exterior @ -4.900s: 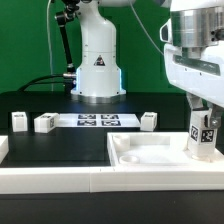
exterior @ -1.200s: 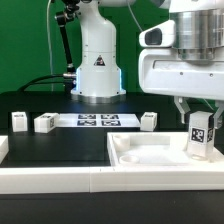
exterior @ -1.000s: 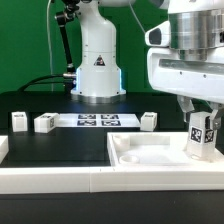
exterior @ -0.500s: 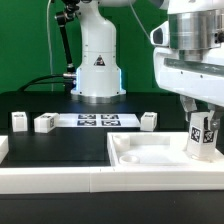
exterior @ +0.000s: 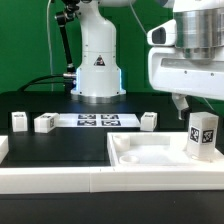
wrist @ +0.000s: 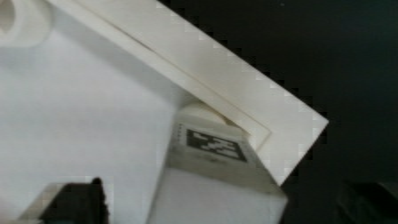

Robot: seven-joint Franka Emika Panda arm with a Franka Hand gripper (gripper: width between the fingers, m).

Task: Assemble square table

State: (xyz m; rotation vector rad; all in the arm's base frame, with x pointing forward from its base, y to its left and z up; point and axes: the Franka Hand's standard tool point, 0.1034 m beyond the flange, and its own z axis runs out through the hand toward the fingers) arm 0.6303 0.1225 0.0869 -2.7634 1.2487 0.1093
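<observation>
Exterior view | leg [exterior: 203,137] upright on tabletop [exterior: 140,151] | gripper [exterior: 199,106] just above, parted

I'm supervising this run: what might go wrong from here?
1. The leg stands in the tabletop corner, looking slightly tilted; it may not be seated and could topple.
2. The open gripper hangs close above it; a sideways move might clip it.

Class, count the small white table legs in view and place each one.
4. Leg one and leg two at the exterior view's left; leg three beyond the marker board's other end; leg four upright on the tabletop. None seems hidden.
</observation>
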